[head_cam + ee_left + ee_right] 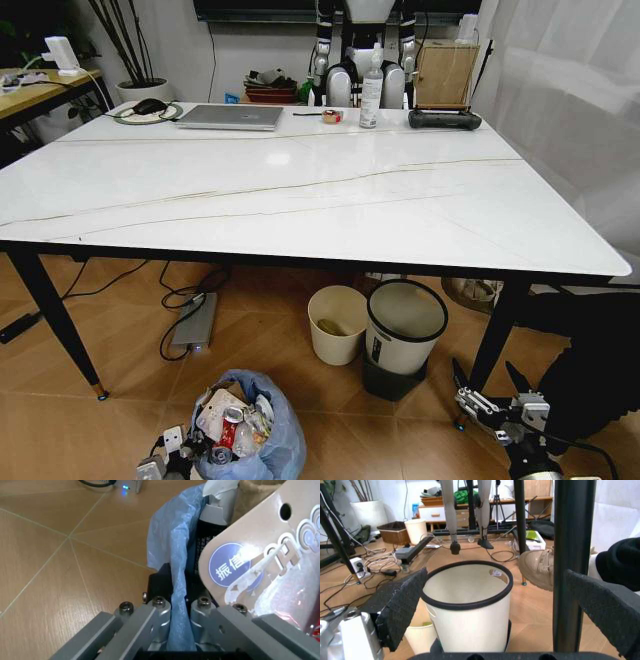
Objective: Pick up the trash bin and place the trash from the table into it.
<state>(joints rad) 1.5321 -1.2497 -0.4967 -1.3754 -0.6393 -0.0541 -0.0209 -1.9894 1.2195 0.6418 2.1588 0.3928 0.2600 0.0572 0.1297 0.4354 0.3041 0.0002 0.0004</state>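
The trash bin [262, 440], lined with a crinkled light-blue bag, is low over the floor in front of the table [300, 190], at the left. It is full of trash [232, 418]: white paper, a red can and cardboard. My left gripper [172, 452] is at its left side. In the left wrist view the left gripper [177, 611] is shut on the blue bag [172, 547] at the rim, beside printed cardboard trash [260, 547]. My right gripper [488, 385] hangs open low at the right, facing the white black-rimmed bin [467, 600].
Under the table stand a cream round bin [336, 323] and the black-rimmed bin [404, 325]. A black table leg [572, 566] rises close to the right gripper. On the far table edge are a laptop [230, 116], a spray bottle [371, 88] and a black speaker [446, 73].
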